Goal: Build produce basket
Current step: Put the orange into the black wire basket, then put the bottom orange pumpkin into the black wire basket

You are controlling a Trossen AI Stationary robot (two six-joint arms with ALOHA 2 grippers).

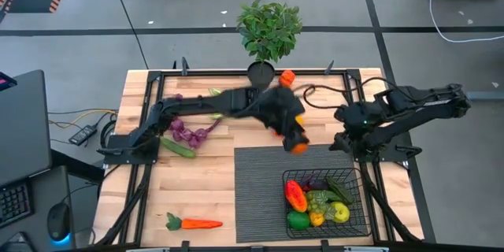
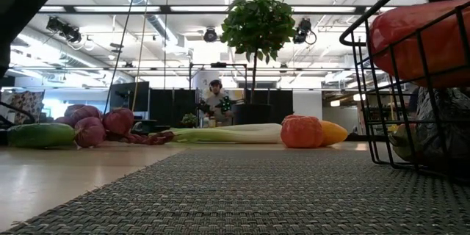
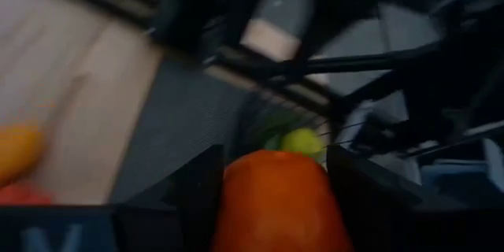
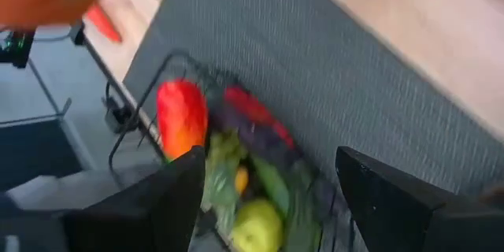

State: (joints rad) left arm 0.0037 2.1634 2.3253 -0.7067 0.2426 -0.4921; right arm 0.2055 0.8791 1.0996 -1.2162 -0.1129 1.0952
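The left gripper (image 1: 297, 145) hangs above the top edge of the dark ribbed mat (image 1: 256, 197), its fingers closed on an orange round fruit (image 3: 277, 203), which the left wrist view shows filling the gap between the two dark pads. Below and ahead of that pincer, toward the mat's front right corner, sits the black wire basket (image 1: 364, 205), still apart from the held fruit. It already holds a red-orange pepper (image 1: 295, 195), a green pepper (image 1: 298, 220), a yellow-green apple-like fruit (image 1: 339, 212), a small yellow piece and some dark purple and green pieces (too tangled to name singly). The fruit looks like a light, stiff plastic toy, smooth and rounded, so it would likely slip if pinched off-centre; the grip across its widest part seems the sound one. The basket's open grid and flaring sides should take a drop from low above without tipping, though a round toy may roll onto the pile. Behind the left gripper, on the bare wood, lie purple onions (image 1: 184, 132), a cucumber (image 1: 179, 148) and a leek (image 1: 201, 94); an orange carrot (image 1: 195, 223) lies nearer the table's front. The right gripper (image 1: 344, 140) moves just beside the basket's back rim, fingers spread wide and empty.
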